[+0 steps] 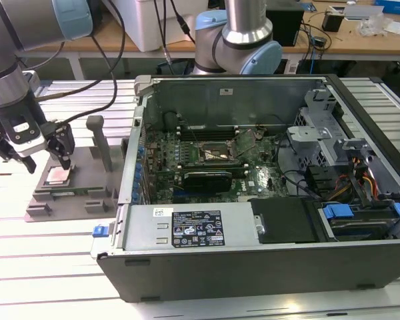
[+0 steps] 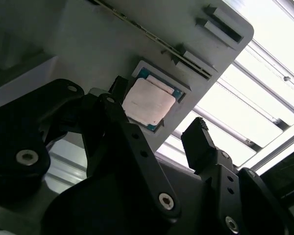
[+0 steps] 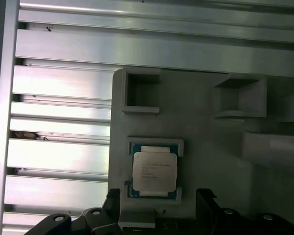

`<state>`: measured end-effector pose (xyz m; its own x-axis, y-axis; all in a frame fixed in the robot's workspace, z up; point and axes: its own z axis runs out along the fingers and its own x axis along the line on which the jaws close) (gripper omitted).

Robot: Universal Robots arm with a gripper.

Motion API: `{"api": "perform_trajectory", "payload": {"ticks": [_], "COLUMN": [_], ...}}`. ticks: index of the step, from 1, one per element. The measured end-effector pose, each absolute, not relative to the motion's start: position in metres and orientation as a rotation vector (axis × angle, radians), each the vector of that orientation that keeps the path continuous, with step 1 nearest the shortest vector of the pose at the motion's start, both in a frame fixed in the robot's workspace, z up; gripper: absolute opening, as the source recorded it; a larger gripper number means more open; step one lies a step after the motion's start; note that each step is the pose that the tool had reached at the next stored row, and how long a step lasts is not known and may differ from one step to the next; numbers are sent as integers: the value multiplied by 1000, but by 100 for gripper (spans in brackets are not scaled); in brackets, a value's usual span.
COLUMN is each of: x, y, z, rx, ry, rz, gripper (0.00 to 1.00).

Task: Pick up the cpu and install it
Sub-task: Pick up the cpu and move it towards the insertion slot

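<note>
Exterior view: the gripper [image 1: 48, 164] is held just above the cpu [image 1: 57, 175], jaws spread apart; the cpu is seated in a recess of the gray fixture [image 1: 93, 193] beside the computer case [image 1: 253, 267].

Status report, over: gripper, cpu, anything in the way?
Gripper open, poised above cpu. It lies in grey holder, ungripped. Nothing in the way.

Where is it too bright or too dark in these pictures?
In the second wrist view, the ribbed aluminium table glares white and the small square silver cpu looks washed out, while the black end effector is shadowed; in the first wrist view the cpu is evenly lit.
</note>
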<state>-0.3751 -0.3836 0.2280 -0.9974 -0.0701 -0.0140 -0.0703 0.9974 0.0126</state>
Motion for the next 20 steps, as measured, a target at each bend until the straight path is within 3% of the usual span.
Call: {"api": "perform_trajectory", "payload": {"ticks": [20], "x": [-372], "y": [-374], "z": [197], "rx": [-124], "ry": [3126], "rz": [17], "gripper": [72]}}
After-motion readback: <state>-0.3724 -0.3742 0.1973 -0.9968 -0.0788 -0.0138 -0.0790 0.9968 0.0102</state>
